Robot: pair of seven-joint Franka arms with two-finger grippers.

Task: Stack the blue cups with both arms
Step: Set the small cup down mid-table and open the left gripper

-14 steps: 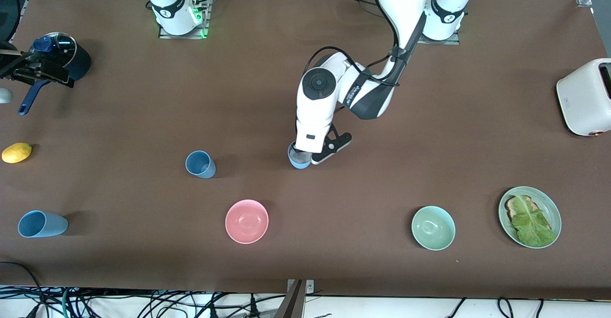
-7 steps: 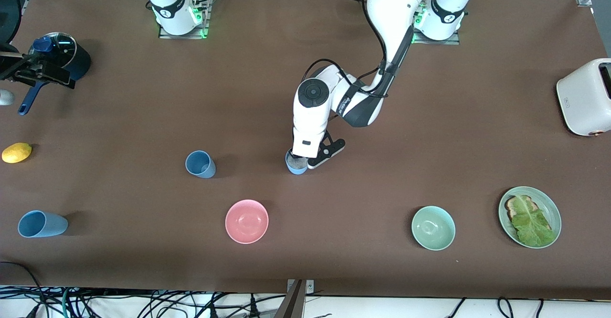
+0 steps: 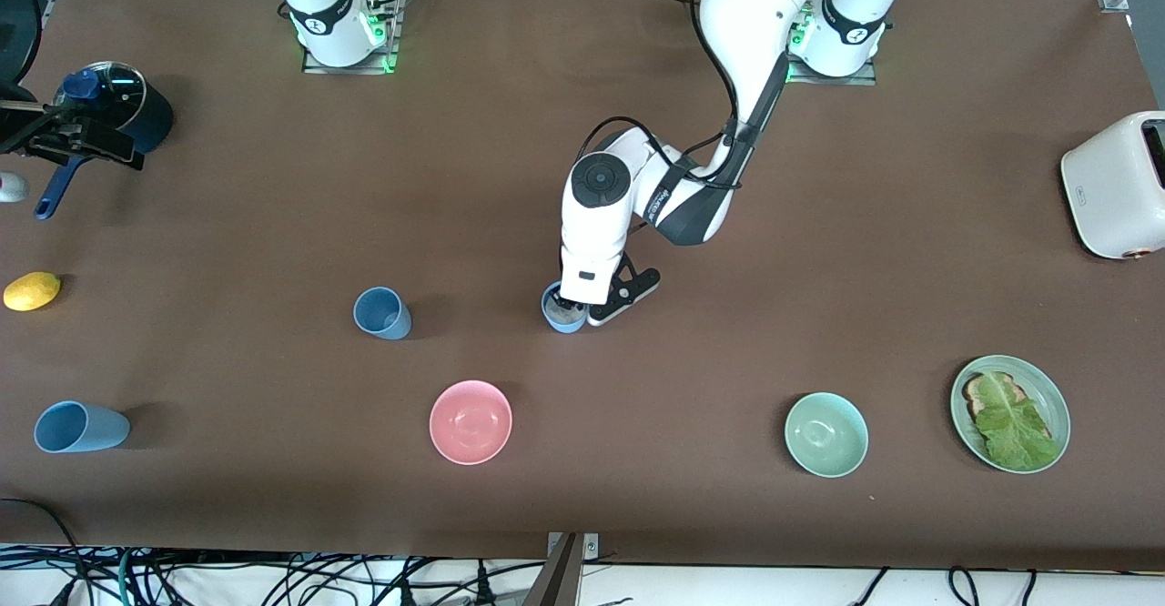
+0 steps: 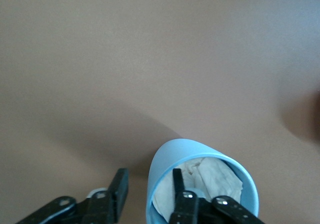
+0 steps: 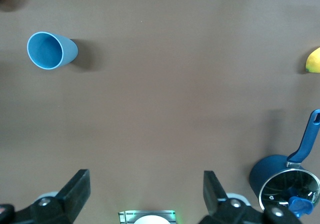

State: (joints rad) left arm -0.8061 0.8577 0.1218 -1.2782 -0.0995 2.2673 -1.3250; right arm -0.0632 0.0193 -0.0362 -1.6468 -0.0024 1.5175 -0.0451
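Brown desk, mid-area: pale blue cup (image 3: 564, 309) upright, left gripper (image 4: 148, 196) straddling its rim, jaws loosened, one finger inside. Steel-blue cup (image 3: 382, 313) upright, toward right arm's end. Right gripper (image 5: 145, 196) high over desk's end, jaws released, waiting.

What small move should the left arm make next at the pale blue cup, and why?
Probably lift the left claw straight up. The pale blue cup stands upright on the table, and the fingers straddle its wall with a gap, one inside and one outside, so the cup looks released. The right claw waits open, high over the table near the saucepan.
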